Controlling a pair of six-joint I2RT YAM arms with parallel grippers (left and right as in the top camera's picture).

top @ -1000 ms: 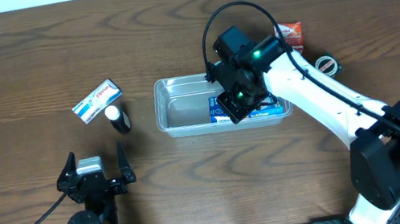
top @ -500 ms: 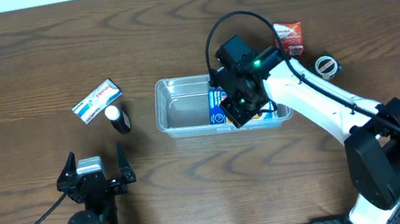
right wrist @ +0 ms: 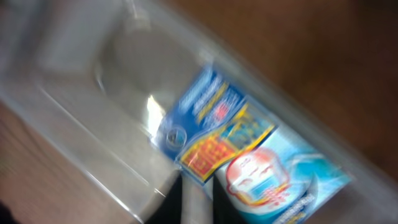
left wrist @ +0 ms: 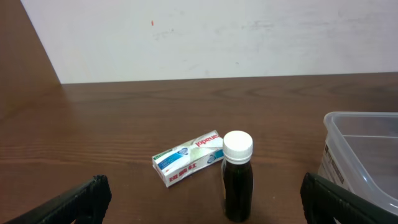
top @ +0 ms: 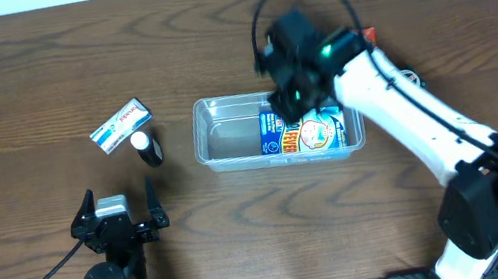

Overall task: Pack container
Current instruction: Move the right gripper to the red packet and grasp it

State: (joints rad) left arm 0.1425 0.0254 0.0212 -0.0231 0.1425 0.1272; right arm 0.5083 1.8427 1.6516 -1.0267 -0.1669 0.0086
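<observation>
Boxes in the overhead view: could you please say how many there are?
2: a blue box inside the container; a small white box left of it. The right arm may hide more.

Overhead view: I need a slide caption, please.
Blue box lies in the container under the right gripper; bottle and packet sit outside.

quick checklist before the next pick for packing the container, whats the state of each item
1. Box lying flat inside container: ok, at its right end.
2. Right gripper free of the box: ok, it hangs above the far rim. Jaw opening: slight; whether it is still changing, cannot tell, blurred.
3. Room in the container: ok, left half bare.
4. Left gripper open and empty: ok.
5. Bottle upright: ok.
6. Packet apart from the bottle: cannot tell, they sit very close.
</observation>
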